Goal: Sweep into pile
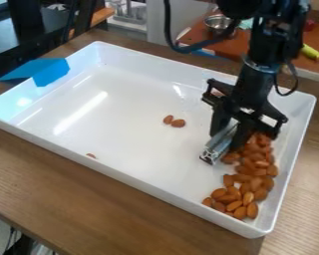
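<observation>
- Brown almonds lie mostly heaped along the right wall of the white tray, down to its nearest corner.
- Jaws of the black arm: clamped on a metal bar, inside the tray beside the heap.
- Gathering seems well along; next, the bar should go behind the two loose almonds mid-tray and sweep them rightward.

Almonds along one end of the tray — two near its middle — tray on the table
</observation>
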You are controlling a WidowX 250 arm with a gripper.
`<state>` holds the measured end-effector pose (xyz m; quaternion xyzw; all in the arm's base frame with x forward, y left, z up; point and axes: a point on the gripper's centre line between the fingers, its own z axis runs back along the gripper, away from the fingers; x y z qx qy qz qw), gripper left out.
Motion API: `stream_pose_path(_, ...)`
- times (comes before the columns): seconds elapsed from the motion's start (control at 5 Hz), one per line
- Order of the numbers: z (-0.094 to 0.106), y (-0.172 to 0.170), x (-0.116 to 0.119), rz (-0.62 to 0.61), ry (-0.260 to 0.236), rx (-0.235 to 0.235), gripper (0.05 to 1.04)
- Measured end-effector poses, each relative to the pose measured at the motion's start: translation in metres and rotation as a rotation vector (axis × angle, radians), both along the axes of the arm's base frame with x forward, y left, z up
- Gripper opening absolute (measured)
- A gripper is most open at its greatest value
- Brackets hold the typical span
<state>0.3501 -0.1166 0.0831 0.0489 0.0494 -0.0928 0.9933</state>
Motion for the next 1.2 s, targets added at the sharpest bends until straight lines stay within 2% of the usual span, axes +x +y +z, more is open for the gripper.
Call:
stream_pose_path(0.2,0.002,0.002,-0.006,-0.027,0.050,-0.056,0.380)
stream_pose_path(0.4,0.023,0.049,0.004,0.062,0.020,-0.104,0.380)
stream_pose_path(0.6,0.035,0.108,0.012,0.167,-0.020,-0.108,0.380)
stream_pose_path(0.8,0.039,0.136,0.016,0.192,-0.047,-0.103,0.380)
stream_pose_path(1.0,0.033,0.162,0.022,0.222,-0.081,-0.060,0.380)
stream_pose_path(1.2,0.025,0.171,0.032,0.222,-0.134,-0.003,0.380)
